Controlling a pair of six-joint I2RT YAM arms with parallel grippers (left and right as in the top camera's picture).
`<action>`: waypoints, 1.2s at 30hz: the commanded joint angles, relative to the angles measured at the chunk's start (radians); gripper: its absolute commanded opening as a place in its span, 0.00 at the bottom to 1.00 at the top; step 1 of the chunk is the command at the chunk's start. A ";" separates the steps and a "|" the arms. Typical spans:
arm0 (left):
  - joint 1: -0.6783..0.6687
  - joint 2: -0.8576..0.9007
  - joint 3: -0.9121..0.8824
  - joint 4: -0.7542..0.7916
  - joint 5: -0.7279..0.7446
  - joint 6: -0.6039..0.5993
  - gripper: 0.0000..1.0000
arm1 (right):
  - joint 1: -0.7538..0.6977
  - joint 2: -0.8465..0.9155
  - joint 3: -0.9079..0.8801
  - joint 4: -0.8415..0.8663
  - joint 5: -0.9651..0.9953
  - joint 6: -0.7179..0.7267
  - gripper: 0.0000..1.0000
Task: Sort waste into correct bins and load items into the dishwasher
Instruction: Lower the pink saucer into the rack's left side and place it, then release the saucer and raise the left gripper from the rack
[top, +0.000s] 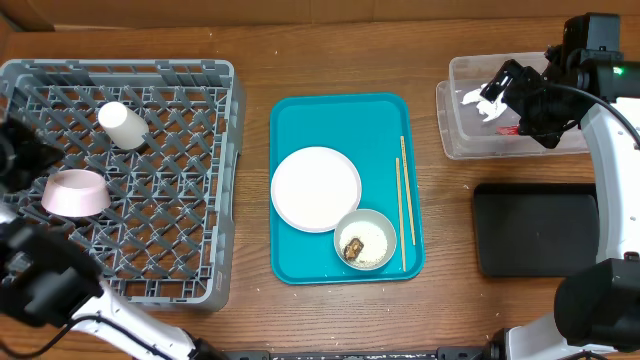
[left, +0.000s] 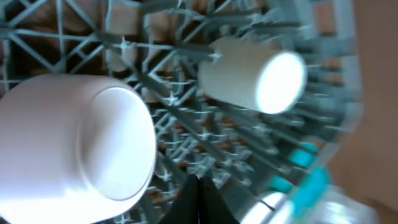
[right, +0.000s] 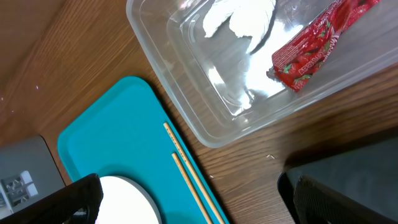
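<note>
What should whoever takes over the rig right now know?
Left gripper: shut, empty, at the dish rack.
Right gripper: open, empty, above the clear tub.
Done: white cup and pink bowl are in the rack; tissue and wrapper are in the tub.
Left: plate and grey-white bowl sit on the teal tray beside the chopsticks. The bowl holds rice and a brown lump, likely bound for the black tray.

I noted a small white cup (top: 123, 125) and a pale pink bowl (top: 74, 193) in the grey plastic dish rack (top: 120, 66), left of the teal tray (top: 300, 125). The clear plastic tub (top: 450, 130) sat right, behind the glossy black tray (top: 535, 230).
</note>
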 joint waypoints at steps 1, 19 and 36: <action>-0.074 0.016 0.011 0.011 -0.272 -0.079 0.04 | -0.002 -0.007 -0.001 0.006 -0.003 0.003 1.00; -0.105 0.060 -0.074 0.023 -0.452 -0.138 0.04 | -0.002 -0.007 -0.001 0.006 -0.003 0.003 1.00; 0.117 -0.011 -0.072 -0.038 -0.277 -0.216 0.04 | -0.002 -0.007 0.000 0.006 -0.003 0.003 1.00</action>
